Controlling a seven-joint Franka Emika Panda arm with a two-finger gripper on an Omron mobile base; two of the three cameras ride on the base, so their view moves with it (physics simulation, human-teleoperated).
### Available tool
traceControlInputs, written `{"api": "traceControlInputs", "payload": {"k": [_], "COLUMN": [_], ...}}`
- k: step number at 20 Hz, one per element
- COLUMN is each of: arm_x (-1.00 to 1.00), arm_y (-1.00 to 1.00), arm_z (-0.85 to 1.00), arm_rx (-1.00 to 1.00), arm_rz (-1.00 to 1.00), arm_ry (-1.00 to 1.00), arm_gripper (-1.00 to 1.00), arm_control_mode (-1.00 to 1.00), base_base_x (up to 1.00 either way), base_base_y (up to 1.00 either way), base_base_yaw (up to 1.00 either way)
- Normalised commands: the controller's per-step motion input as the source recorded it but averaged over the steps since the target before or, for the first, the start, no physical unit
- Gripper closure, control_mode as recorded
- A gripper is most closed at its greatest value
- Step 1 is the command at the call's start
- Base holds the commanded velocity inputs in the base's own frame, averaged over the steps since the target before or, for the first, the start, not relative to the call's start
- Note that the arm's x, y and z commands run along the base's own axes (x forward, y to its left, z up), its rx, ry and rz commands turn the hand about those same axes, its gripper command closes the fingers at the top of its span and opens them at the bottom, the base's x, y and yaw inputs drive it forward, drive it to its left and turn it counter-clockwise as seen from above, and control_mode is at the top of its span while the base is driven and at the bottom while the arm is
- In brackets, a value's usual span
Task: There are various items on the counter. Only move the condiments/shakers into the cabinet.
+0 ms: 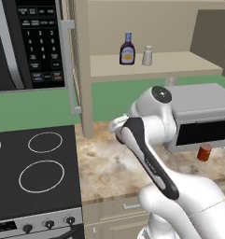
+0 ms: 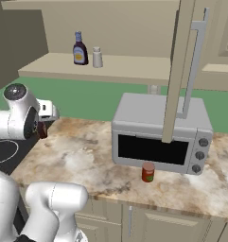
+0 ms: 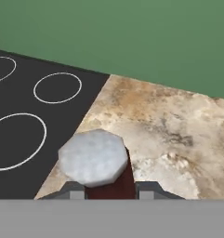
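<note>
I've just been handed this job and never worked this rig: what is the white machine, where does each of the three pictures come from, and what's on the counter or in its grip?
The white machine is a jointed robot arm on a mobile base. Two pictures look over it from behind, left and right; the third looks along its hand. The hand is shut on a slim brown-red bottle with a grey faceted cap, just above the speckled beige-brown stone counter beside the black stovetop. On the counter sit a grey boxy toaster oven and a small red can. On the shelf of the open beige wall cabinet stand a dark bottle with blue cap and yellow label and a short grey-white shaker.
</note>
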Motion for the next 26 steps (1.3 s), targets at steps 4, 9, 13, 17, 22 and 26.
{"api": "traceControlInputs", "payload": {"k": [4,9,13,17,22,26], "arm_x": [-0.46,-0.42,-0.59,-0.78,-0.36,-0.05], "arm_y": [-0.04,-0.13,-0.16,-0.23,0.00,0.00], "arm_z": [1.00,1.00,1.00,1.00,0.40,0.29], "arm_rx": [0.01,0.04,0.12,0.18,0.02,0.00], "arm_rz": [-0.34,-0.29,-0.18,-0.15,-0.04,0.07], "arm_ry": [-0.16,-0.03,0.17,0.31,0.00,-0.30], "arm_gripper": [1.00,1.00,1.00,1.00,1.00,1.00], "arm_control_mode": [-1.00,-1.00,-1.00,-1.00,-1.00,-1.00], "base_base_x": [0.00,0.00,0.00,0.00,0.00,0.00], "base_base_y": [0.00,0.00,0.00,0.00,0.00,0.00], "base_base_yaw": [0.00,0.00,0.00,0.00,0.00,0.00]}}
